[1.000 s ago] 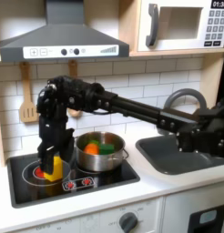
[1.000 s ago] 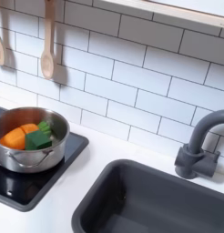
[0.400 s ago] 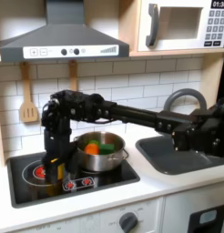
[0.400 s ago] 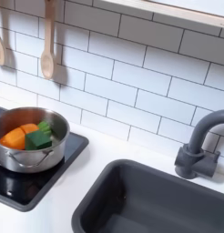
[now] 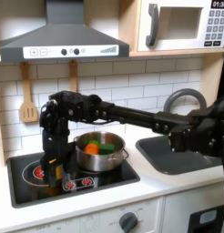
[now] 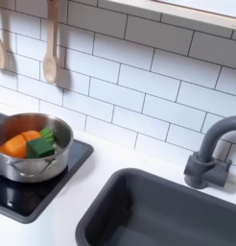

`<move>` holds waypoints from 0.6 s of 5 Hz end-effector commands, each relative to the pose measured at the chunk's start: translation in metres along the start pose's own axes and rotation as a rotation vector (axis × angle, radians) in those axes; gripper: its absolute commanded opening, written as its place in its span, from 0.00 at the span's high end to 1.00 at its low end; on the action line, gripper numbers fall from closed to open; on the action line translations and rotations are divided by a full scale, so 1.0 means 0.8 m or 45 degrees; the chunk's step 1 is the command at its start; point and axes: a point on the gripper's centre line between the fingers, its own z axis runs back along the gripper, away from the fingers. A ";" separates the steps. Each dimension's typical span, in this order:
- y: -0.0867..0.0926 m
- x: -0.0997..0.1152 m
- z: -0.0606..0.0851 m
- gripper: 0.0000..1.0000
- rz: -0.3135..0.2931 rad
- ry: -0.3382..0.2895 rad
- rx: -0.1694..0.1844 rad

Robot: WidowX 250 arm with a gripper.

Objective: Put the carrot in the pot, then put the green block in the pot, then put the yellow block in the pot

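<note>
In the first exterior view, my tool (image 5: 56, 169) hung low over the stove (image 5: 32, 187), beside the pot (image 5: 98, 155) near the stovetop's front edge. A sliver of the yellow block (image 5: 56, 167) showed between its fingers, so it seemed closed on it. In both exterior views the carrot (image 6: 16, 144) and green block (image 6: 40, 146) lay touching inside the pot.

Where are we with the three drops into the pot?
Carrot and green block already lie in the pot. In the first exterior view, the gripper is down on the stovetop left of the pot, around the yellow block; grip state unclear. Left: moving that block into the pot.
</note>
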 end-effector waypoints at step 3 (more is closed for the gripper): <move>-0.013 0.013 -0.009 0.00 -0.026 -0.008 -0.019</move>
